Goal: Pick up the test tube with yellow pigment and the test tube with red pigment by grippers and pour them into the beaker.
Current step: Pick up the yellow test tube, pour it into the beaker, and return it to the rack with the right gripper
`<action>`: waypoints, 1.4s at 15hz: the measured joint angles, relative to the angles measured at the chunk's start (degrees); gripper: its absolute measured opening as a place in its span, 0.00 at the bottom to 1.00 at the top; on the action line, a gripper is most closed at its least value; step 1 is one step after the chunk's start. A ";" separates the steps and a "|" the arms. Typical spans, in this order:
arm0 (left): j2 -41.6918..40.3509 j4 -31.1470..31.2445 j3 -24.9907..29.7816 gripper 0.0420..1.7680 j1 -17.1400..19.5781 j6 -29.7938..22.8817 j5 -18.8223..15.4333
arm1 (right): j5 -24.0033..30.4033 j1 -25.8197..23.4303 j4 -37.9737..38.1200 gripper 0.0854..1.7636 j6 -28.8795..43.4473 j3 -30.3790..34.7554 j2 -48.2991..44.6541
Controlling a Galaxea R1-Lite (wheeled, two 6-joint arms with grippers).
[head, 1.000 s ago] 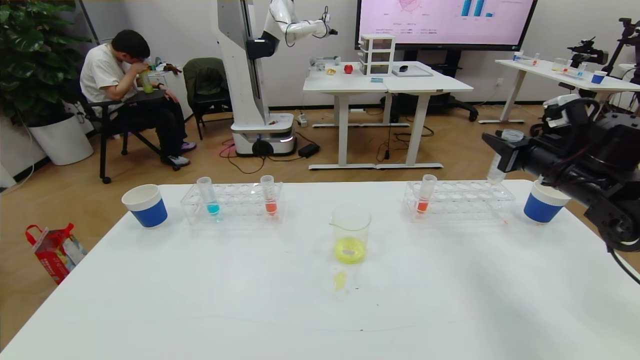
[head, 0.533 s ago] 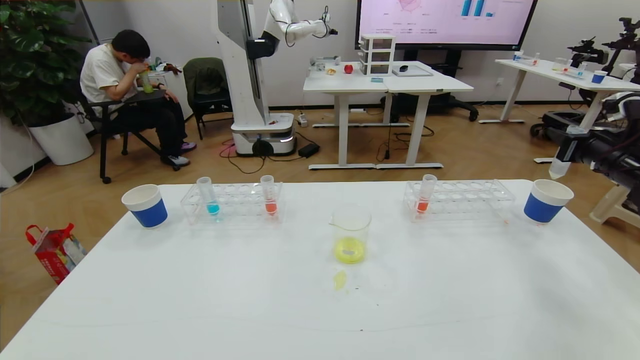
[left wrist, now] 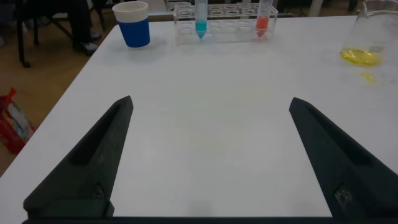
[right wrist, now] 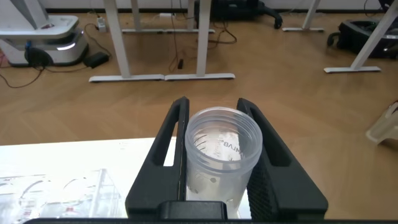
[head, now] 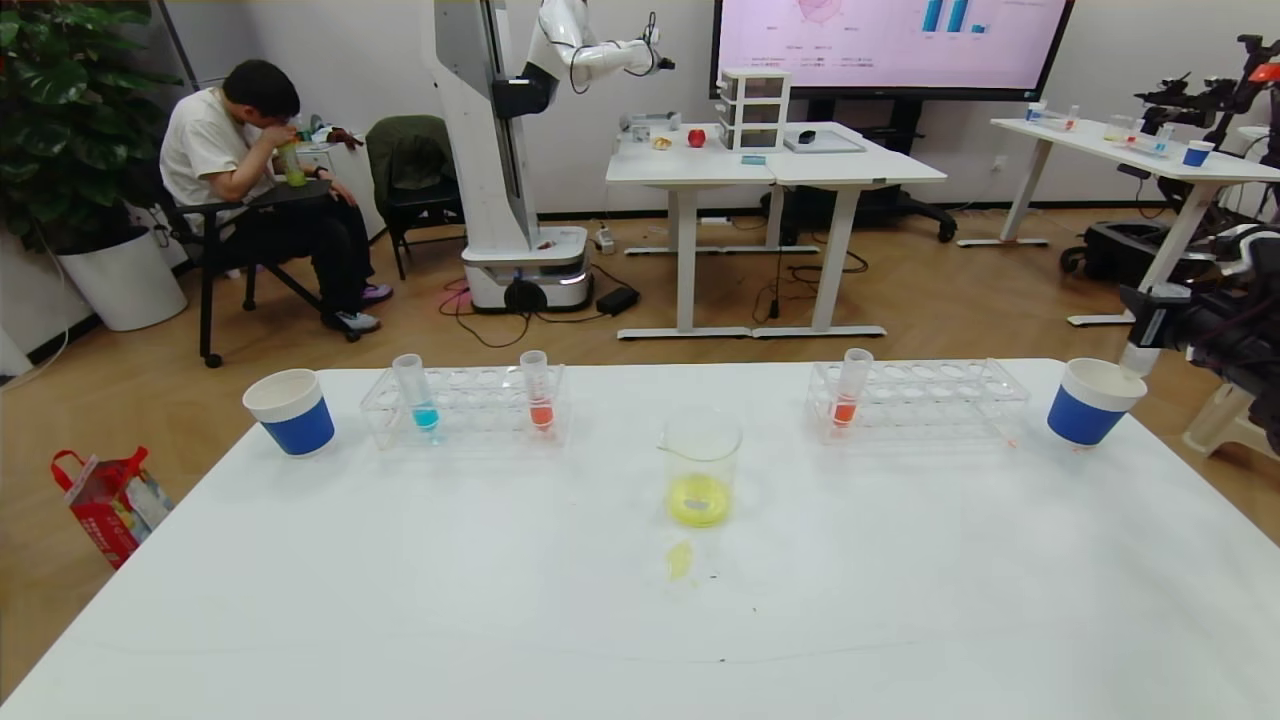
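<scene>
Right tool [right wrist: 217, 162] grips an emptied tube [right wrist: 222, 149] above a paper cup [head: 1093, 401].

Open lab room, wood floor [head: 900, 300].
Behind: white desks [head: 775, 165], wall screen [head: 890, 40], potted plant [head: 70, 110], seated person [head: 250, 190] on chair.

Left tool [left wrist: 208, 155]: two black fingers [left wrist: 93, 162] spread wide apart, hovering low over the white bench [left wrist: 211, 106], nothing between them. Far side of bench: blue-and-white paper cup [left wrist: 133, 23]; just beside it, a clear rack [left wrist: 224, 28] holding one upright tube with blue liquid [left wrist: 201, 18] and the test tube with red pigment [left wrist: 263, 18]. Near the edge of view: the beaker [left wrist: 370, 37], yellow liquid in its bottom; small yellow spill [left wrist: 368, 76] on the bench beside it. Floor: red bag [left wrist: 11, 121].
</scene>
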 joint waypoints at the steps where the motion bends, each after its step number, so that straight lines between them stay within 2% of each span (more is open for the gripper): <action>1: 0.00 0.00 0.00 0.99 0.00 0.00 0.01 | -0.04 -0.05 -0.43 0.26 0.00 -0.02 0.79; 5: 0.00 0.02 0.00 0.99 0.00 0.00 0.00 | -0.20 -0.16 -6.57 0.26 0.00 1.08 4.50; 16: 0.00 0.00 0.00 0.99 0.00 0.00 0.01 | 0.05 0.13 -7.31 0.26 0.15 2.57 7.34; 17: 0.00 0.02 0.00 0.99 0.00 0.00 -0.02 | 0.05 0.16 -7.34 0.30 0.15 2.71 7.25; 18: 0.00 0.00 0.00 0.99 0.00 0.00 0.00 | 0.02 0.16 -7.47 0.42 0.15 2.77 7.19; 20: 0.00 0.02 0.00 0.99 0.00 0.02 0.00 | 0.02 0.13 -9.08 0.84 0.15 2.99 7.06; 21: 0.00 0.02 0.00 0.99 0.00 0.00 0.00 | 0.02 0.16 -9.37 0.97 0.15 3.06 7.02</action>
